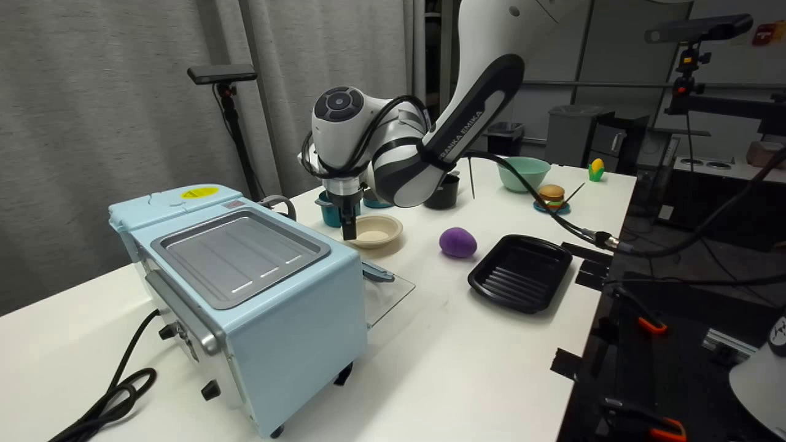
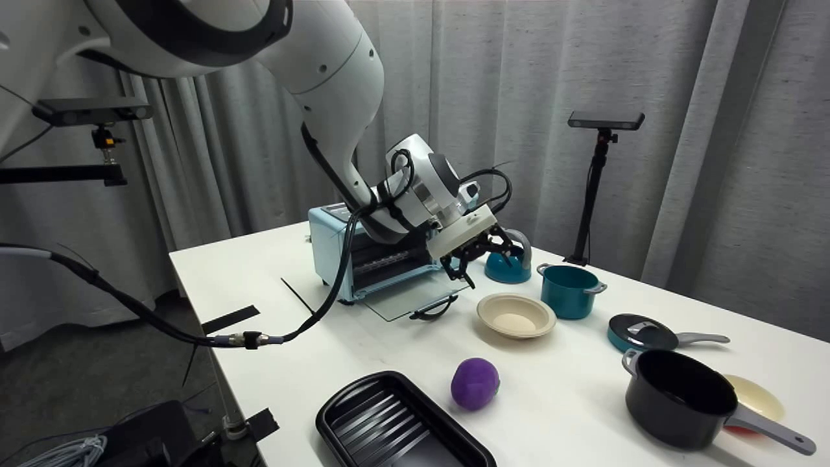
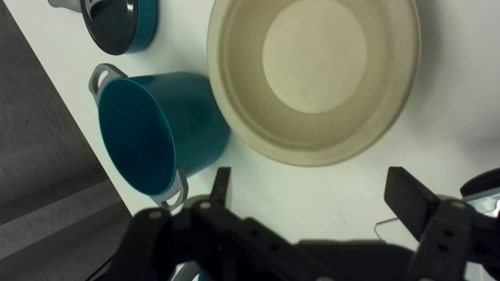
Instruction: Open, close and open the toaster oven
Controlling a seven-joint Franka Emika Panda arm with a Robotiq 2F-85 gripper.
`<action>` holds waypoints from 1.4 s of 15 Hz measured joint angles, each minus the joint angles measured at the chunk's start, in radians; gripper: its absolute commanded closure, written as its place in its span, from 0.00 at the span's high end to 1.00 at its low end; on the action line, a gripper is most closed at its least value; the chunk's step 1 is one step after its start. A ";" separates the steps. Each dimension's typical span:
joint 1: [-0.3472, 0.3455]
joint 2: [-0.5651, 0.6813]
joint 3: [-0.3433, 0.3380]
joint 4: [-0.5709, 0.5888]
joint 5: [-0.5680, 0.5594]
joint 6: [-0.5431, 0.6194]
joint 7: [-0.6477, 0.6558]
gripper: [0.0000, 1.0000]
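The light blue toaster oven [image 1: 301, 350] stands on the white table, also in an exterior view [image 2: 331, 250]. Its glass door [image 2: 412, 295] is folded down and open, with the dark inside showing. The door handle [image 2: 436, 310] is at the door's outer edge; it also shows in an exterior view [image 1: 377, 272] and at the right edge of the wrist view [image 3: 480, 182]. My gripper [image 2: 489, 271] is open and empty, above the table just beyond the door, between the handle and the teal kettle. Its spread fingers show in the wrist view [image 3: 309, 187], with nothing between them.
A beige bowl [image 3: 314, 54] and a teal pot [image 2: 570, 292] stand close to the gripper. A teal kettle [image 2: 509, 267] is behind it. A purple toy [image 2: 475, 384], a black tray [image 1: 522, 273] and a dark saucepan [image 2: 677, 402] stand farther off. A black cord [image 1: 120, 399] lies by the oven.
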 measured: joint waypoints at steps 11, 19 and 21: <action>0.001 0.000 0.000 -0.007 0.000 0.000 0.000 1.00; -0.004 -0.001 0.004 -0.008 0.045 -0.016 -0.029 1.00; -0.022 -0.008 0.012 0.006 0.114 -0.044 -0.124 1.00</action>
